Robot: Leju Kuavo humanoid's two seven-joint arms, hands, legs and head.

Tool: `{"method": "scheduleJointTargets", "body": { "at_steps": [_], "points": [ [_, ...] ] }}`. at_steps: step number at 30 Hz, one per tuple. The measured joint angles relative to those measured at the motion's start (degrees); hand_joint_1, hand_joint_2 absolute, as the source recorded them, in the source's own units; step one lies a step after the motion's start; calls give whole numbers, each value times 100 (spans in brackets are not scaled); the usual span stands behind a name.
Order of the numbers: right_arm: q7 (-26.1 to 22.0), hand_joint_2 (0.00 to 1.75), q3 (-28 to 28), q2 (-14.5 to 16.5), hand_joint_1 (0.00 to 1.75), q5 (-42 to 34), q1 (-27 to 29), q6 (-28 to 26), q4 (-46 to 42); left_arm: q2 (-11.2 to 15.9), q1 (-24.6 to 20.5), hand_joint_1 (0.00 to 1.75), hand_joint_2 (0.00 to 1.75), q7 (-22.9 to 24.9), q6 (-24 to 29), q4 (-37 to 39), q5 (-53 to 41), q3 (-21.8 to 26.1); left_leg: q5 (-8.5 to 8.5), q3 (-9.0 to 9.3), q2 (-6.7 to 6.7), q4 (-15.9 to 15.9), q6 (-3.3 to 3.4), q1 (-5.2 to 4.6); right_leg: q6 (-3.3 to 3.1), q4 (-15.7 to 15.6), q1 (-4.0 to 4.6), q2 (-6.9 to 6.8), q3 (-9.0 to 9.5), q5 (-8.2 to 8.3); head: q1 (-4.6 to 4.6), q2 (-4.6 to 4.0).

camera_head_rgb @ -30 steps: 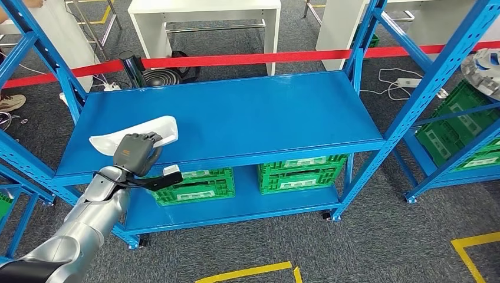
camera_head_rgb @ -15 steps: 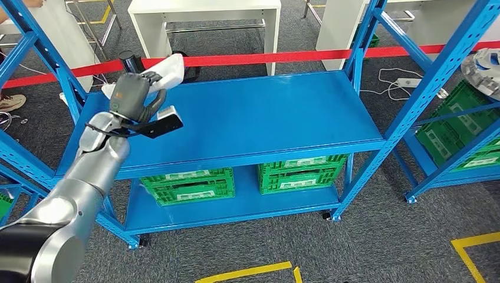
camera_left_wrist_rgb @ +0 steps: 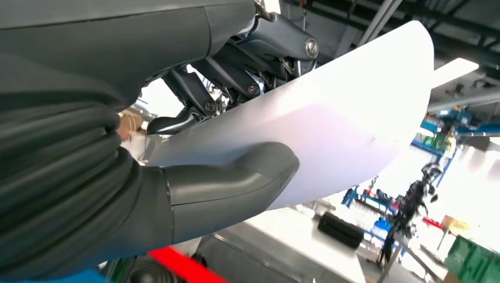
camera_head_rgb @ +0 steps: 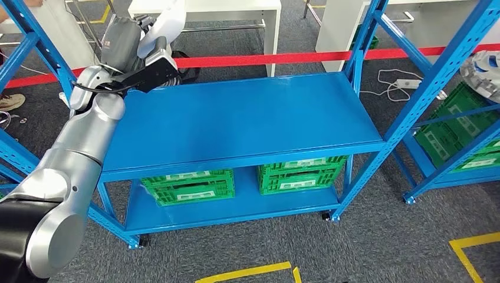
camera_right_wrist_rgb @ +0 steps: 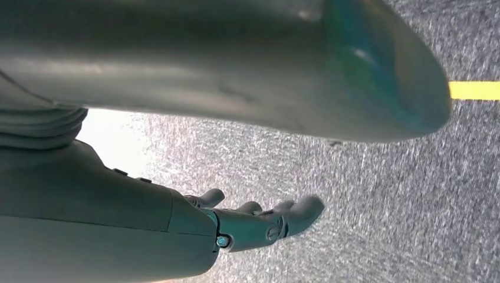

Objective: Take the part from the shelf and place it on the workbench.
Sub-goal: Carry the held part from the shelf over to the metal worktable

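Head view, upper left of the frame: left hand [camera_head_rgb: 121, 36] raised high above the blue shelf [camera_head_rgb: 236, 121], gripping a white part [camera_head_rgb: 167, 20] whose upper end runs off the top edge, so full shape and length cannot be made out. Fingers of that hand mostly hidden behind the grey back of the hand and a black wrist fitting. Left wrist view, much closer: white part [camera_left_wrist_rgb: 330, 124] spreading as a broad, smooth, curved sheet from centre to upper right, its near end lost behind the hand. Thick grey thumb [camera_left_wrist_rgb: 230, 183] pressed flat against the sheet's lower face at centre; darker fingers [camera_left_wrist_rgb: 236, 65] wrapped over the opposite face at upper centre, so the part sits clamped between thumb and fingers, held tight with no gap visible. Background there overexposed and blurred, hard to read. Shelf's top surface bare blue, centre of the head view, with green crates [camera_head_rgb: 247, 177] on the lower level and a red barrier tape [camera_head_rgb: 265, 58] stretched behind. White table [camera_head_rgb: 230, 12] beyond the tape, cut off by the top edge. Right wrist view: right hand [camera_right_wrist_rgb: 259, 221] at lower centre, hanging above grey carpet, fingers loosely extended and slightly curled, holding nothing, touching nothing.
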Motion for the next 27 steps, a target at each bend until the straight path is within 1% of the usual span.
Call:
{"method": "scheduleJointTargets", "body": {
  "at_steps": [1,3,4,5,6,7,8,9,10,11,12,13,14,15,16,17,18,19,20,21,22,23,24,25,26,27],
  "points": [
    [3,0,-1,2,0,4,0,3,0,2,-37,175,175,38,-36,-20,25,-30,0,-3,5,1,-1,1,12,255,-11,-1,-123,-114,6,0],
    [19,0,-3,5,0,20,3,13,0,10,-114,175,175,126,-132,-70,98,-123,-2,-14,14,14,-8,4,49,878,-45,-3,-427,-338,19,0],
    [33,0,-5,6,0,30,5,17,0,18,-143,175,175,154,-182,-91,131,-176,-5,-22,17,29,-17,10,74,1088,-68,-4,-536,-368,20,0],
    [47,0,-15,13,0,41,-1,21,1,36,-195,175,175,153,-242,-107,176,-246,-38,-68,16,117,-78,35,121,830,-106,-4,-421,-222,27,0],
    [57,0,-34,24,0,50,-10,26,4,62,-258,175,175,136,-299,-121,219,-331,-67,-131,3,218,-164,49,116,538,-140,5,-306,-46,27,0],
    [59,0,-53,34,0,54,-21,29,7,88,-313,175,175,107,-338,-128,253,-400,-88,-187,-11,304,-255,64,87,199,-161,16,-165,123,25,0],
    [56,0,-72,45,0,55,-32,32,9,117,-364,175,175,73,-365,-129,289,-466,-106,-251,-23,384,-348,80,40,-113,-178,26,-40,271,21,0],
    [53,0,-83,50,0,53,-37,32,11,139,-376,175,175,44,-353,-124,310,-507,-122,-283,-33,412,-392,78,-50,-96,-174,36,-77,304,5,0],
    [53,0,-86,50,0,51,-40,26,11,153,-375,175,175,26,-334,-118,331,-533,-198,-322,-28,491,-411,85,-99,-102,-172,38,-95,330,-9,0],
    [54,0,-91,50,0,48,-42,20,11,167,-375,175,175,7,-310,-113,354,-562,-351,-406,-23,687,-425,87,-143,-110,-170,38,-118,359,-30,0],
    [55,0,-97,49,0,45,-41,14,11,176,-375,175,175,-8,-287,-110,375,-592,-564,-524,-19,1000,-433,83,-177,-114,-162,39,-146,385,-51,0],
    [56,0,-104,49,0,44,-40,8,11,180,-372,175,175,-15,-272,-106,390,-617,-793,-669,-17,1389,-435,77,-202,-117,-149,39,-177,409,-66,0],
    [56,0,-112,48,0,43,-38,5,11,183,-362,175,175,-21,-262,-98,403,-636,-981,-799,-17,1764,-430,70,-219,-117,-131,38,-208,434,-78,0],
    [55,0,-118,48,0,42,-37,3,11,184,-346,175,175,-23,-258,-87,410,-648,-1084,-863,-17,2011,-413,64,-228,-117,-112,36,-239,457,-80,0],
    [55,0,-123,48,0,39,-37,2,11,187,-330,175,175,-21,-255,-75,415,-660,-1086,-828,-17,2058,-382,53,-234,-117,-93,36,-268,483,-82,0],
    [55,0,-128,48,0,32,-37,0,11,191,-320,175,175,-18,-253,-66,420,-676,-995,-679,-18,1876,-335,35,-236,-117,-74,36,-293,509,-84,0],
    [55,0,-134,48,0,21,-38,-1,11,196,-323,175,175,-16,-248,-63,430,-699,-848,-436,-20,1509,-271,7,-234,-117,-58,36,-315,535,-85,0],
    [56,0,-140,52,0,9,-38,-1,11,200,-338,175,175,-15,-245,-62,440,-724,-739,-184,-19,1088,-199,-28,-225,-117,-43,36,-333,561,-85,0],
    [58,0,-149,56,0,-6,-39,-1,11,198,-361,175,175,-15,-242,-63,453,-751,-654,18,-7,747,-150,-63,-205,-120,-34,35,-347,587,-84,0],
    [61,0,-162,60,0,-20,-40,-1,11,195,-385,175,175,-15,-240,-60,467,-780,-613,135,3,536,-121,-94,-176,-126,-33,30,-357,614,-84,0],
    [65,0,-178,63,0,-32,-41,-1,11,191,-401,175,175,-11,-240,-53,479,-806,-605,162,12,458,-112,-116,-140,-141,-39,22,-363,644,-84,0],
    [69,0,-196,62,0,-43,-41,-2,11,185,-409,175,175,-4,-239,-43,492,-834,-562,158,18,444,-112,-127,-101,-164,-45,17,-363,679,-87,0],
    [72,0,-214,61,0,-51,-41,-2,11,182,-412,175,175,6,-236,-29,504,-859,-513,150,20,411,-96,-115,-68,-184,-54,12,-367,699,-89,0],
    [73,0,-227,61,0,-55,-40,-2,11,175,-413,175,175,23,-232,-14,513,-882,-455,142,26,365,-73,-99,-40,-173,-54,8,-384,673,-86,0],
    [72,0,-237,62,0,-59,-39,-2,11,169,-417,175,175,43,-225,1,523,-903,-390,129,36,317,-39,-81,-19,-78,-51,6,-434,570,-76,0],
    [70,0,-243,62,0,-61,-39,-2,11,163,-419,175,175,60,-218,17,534,-919,-327,95,47,280,-10,-64,-1,149,-53,3,-529,376,-62,0]
  ]
}}
